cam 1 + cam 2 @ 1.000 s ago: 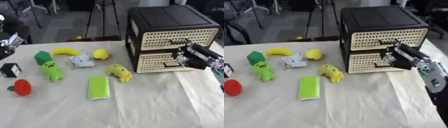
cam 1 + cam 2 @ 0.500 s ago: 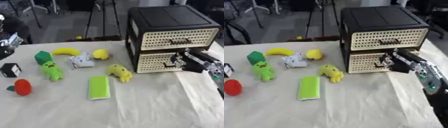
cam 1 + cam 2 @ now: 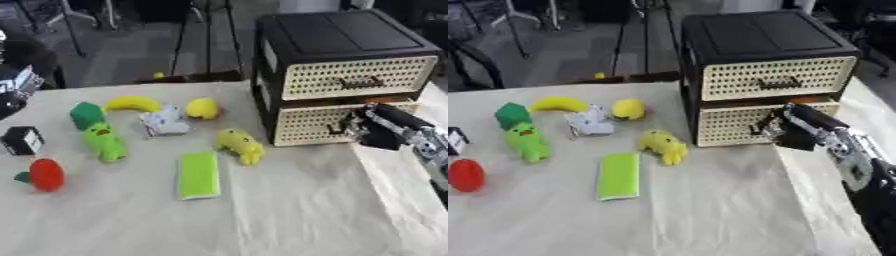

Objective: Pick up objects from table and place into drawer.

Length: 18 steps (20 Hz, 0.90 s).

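The robot's right hand (image 3: 785, 131) curls its fingers on the dark handle (image 3: 763, 129) of the black cabinet's cream perforated lower drawer (image 3: 737, 122), apparently to open it, while yellow and green toys, including the yellow banana (image 3: 131, 103), wait on the cloth-covered table (image 3: 262, 210).

The right hand (image 3: 791, 131) is mostly black, a blocky dark palm with small silver-grey metal parts glinting at the fingers. Behind it, toward four o'clock, the forearm (image 3: 846, 152) turns pale — grey-white plates with darker spots like screws or joints — then widens into a black sleeve-like casing (image 3: 878, 202) at the frame's lower right.
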Each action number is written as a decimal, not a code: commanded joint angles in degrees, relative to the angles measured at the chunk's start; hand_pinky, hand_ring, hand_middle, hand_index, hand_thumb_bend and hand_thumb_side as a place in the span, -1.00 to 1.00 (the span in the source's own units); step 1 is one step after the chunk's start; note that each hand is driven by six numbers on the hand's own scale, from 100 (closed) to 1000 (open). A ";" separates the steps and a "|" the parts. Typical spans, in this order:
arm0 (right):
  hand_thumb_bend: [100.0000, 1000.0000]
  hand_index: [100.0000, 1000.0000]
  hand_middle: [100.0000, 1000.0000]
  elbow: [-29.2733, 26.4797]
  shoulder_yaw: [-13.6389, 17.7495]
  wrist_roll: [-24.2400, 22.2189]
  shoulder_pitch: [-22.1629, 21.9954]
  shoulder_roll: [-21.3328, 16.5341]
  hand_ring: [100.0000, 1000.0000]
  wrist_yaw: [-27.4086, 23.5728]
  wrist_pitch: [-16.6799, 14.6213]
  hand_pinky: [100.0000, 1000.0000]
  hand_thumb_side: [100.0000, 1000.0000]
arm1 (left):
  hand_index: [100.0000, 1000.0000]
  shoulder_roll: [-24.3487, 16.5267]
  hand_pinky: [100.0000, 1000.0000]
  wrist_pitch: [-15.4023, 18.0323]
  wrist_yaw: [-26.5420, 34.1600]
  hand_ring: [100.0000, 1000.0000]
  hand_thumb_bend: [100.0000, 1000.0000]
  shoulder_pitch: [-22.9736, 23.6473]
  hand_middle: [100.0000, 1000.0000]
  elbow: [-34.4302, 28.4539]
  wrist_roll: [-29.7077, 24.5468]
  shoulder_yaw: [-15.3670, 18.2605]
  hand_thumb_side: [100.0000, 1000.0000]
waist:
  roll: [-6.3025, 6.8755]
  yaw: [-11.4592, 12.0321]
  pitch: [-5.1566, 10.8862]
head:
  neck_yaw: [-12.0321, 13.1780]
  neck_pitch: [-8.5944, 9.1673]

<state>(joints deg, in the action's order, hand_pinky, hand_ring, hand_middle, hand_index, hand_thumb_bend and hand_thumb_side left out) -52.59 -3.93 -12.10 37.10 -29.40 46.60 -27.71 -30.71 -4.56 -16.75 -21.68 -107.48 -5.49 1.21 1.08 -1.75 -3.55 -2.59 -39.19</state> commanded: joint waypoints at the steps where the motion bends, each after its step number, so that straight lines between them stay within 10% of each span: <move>1: -0.89 0.29 -1.00 1.05 0.59 0.81 1.46 -0.78 -1.00 2.18 0.09 -1.00 0.96 | 0.25 -0.69 0.12 0.09 0.22 0.03 -0.09 -0.79 0.01 -0.89 -0.15 0.17 0.45 | 0.07 0.12 0.69 | -0.11 -0.28; 18: -0.81 0.06 -1.00 0.45 -0.04 -2.63 -0.10 -1.13 -1.00 10.18 -1.37 -1.00 1.00 | 0.25 -0.66 0.12 0.09 0.24 0.03 -0.09 -0.62 0.01 -0.84 -0.16 0.19 0.45 | 0.15 -0.14 0.72 | -0.03 -0.32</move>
<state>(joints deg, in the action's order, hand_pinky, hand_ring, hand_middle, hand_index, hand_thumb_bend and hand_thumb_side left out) -51.21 -3.88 -14.07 36.69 -29.01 56.05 -28.86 -30.29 -4.55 -16.73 -21.68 -107.48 -5.49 1.21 1.16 -1.83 -3.51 -2.63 -39.20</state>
